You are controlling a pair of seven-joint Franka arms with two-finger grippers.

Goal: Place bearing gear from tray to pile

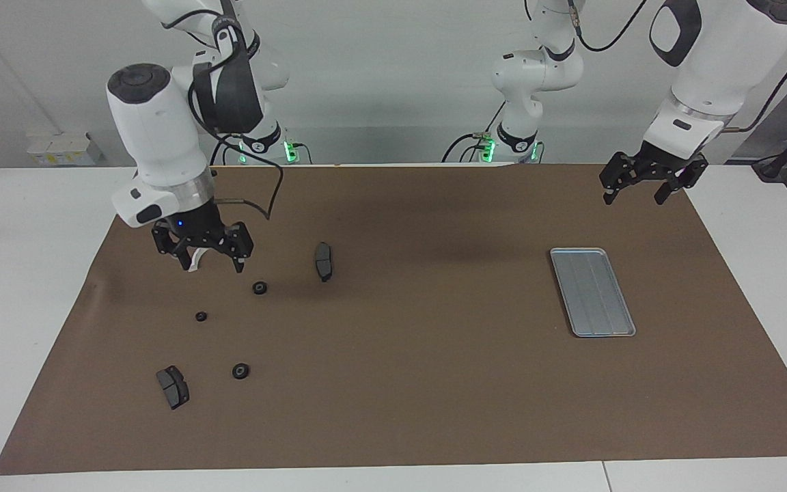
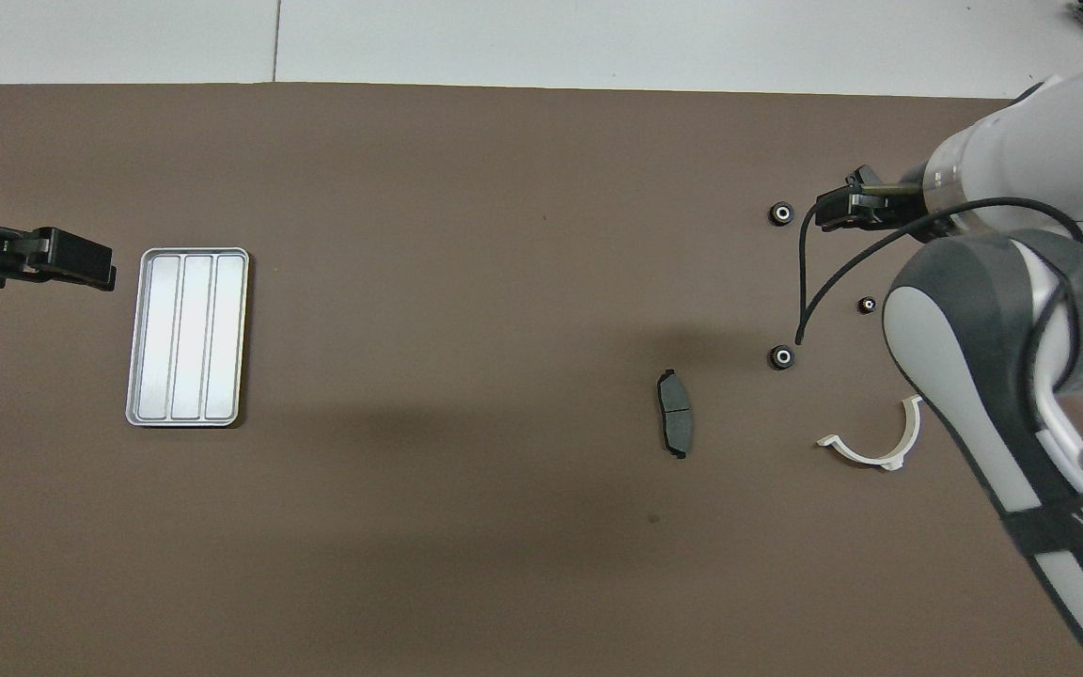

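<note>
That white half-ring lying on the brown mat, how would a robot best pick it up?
By the middle of its arc, from straight above. The white half-ring bracket lies flat on the mat, a thin curved band with its open side facing away from the robots, so one finger can drop inside the curve and one outside, pinching the wall. The right hand is open and hangs away from it.
</note>
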